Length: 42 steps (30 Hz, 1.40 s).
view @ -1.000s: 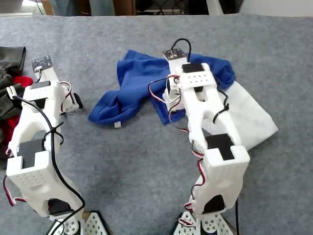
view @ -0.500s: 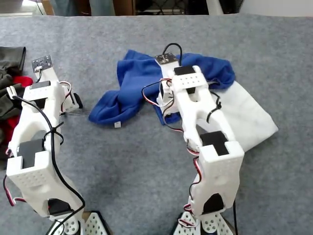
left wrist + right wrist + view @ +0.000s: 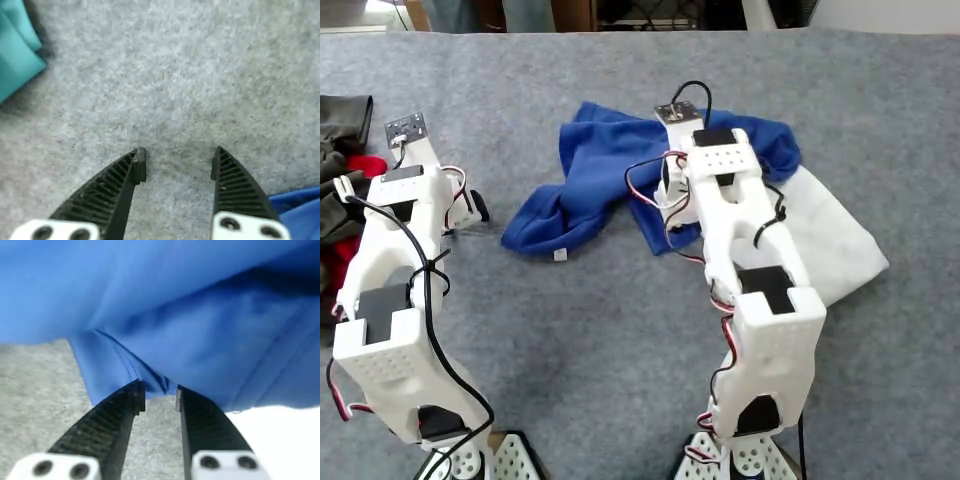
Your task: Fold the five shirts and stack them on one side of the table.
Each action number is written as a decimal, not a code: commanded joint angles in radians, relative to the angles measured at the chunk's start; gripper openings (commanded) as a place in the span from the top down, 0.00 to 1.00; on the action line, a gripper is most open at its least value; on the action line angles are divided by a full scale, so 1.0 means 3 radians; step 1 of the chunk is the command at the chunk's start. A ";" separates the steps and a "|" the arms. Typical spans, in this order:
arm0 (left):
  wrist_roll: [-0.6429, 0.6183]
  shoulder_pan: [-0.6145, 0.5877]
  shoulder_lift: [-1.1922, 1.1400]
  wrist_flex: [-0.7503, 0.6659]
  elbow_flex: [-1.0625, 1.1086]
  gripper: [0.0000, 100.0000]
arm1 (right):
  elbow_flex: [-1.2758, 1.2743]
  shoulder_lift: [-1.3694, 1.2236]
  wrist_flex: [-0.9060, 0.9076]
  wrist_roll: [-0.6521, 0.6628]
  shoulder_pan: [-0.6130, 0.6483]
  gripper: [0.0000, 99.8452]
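A crumpled blue shirt (image 3: 590,170) lies mid-table, partly over a white shirt (image 3: 820,235) spread to its right. My right arm (image 3: 725,185) hangs over the blue shirt's near edge. In the right wrist view my right gripper (image 3: 157,390) has its fingers close together on the hem of the blue shirt (image 3: 200,330), with the white shirt (image 3: 280,440) beside it. My left gripper (image 3: 470,205) rests low over bare felt left of the blue shirt. It stands open (image 3: 177,162) with nothing between its fingers.
Dark garments (image 3: 345,120) and a red one (image 3: 360,165) are piled at the table's left edge. A teal cloth (image 3: 15,55) shows beyond the left gripper. Grey felt (image 3: 570,330) covers the table, with open room at the front middle and far right.
The right arm swung a little to the left, then back right over the blue shirt's near edge. The left arm has stayed still.
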<state>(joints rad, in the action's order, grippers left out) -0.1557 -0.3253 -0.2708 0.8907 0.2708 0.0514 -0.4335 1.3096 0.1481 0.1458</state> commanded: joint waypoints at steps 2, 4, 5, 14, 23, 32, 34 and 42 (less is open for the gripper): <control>0.0005 0.0033 0.0164 -0.0046 -0.0038 0.77 | 0.0130 0.0018 0.0010 0.0041 -0.0056 0.88; 0.0005 0.0033 0.0164 -0.0046 -0.0038 0.77 | 0.0130 0.0013 0.0010 0.0041 -0.0036 0.88; 0.0005 0.0033 0.0164 -0.0046 -0.0038 0.77 | 0.0136 0.0013 0.0010 0.0041 -0.0010 0.88; 0.0005 0.0033 0.0164 -0.0046 -0.0038 0.77 | 0.0095 0.0003 -0.0031 0.0020 0.0230 0.88; 0.0005 0.0033 0.0164 -0.0046 -0.0038 0.77 | 0.0049 -0.0105 -0.0092 0.0036 0.0153 0.88; 0.0005 0.0033 0.0164 -0.0046 -0.0038 0.77 | 0.0023 -0.0105 0.0107 0.0031 0.0148 0.89; 0.0005 0.0033 0.0164 -0.0046 -0.0038 0.77 | 0.0023 -0.0105 0.0102 0.0020 0.0153 0.89; 0.0005 0.0033 0.0164 -0.0051 -0.0038 0.77 | 0.0028 -0.0105 0.0102 0.0015 0.0164 0.96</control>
<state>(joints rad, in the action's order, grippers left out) -0.1557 -0.3253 -0.2708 0.8907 0.2708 0.0514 -0.4733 1.3295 0.1481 0.1949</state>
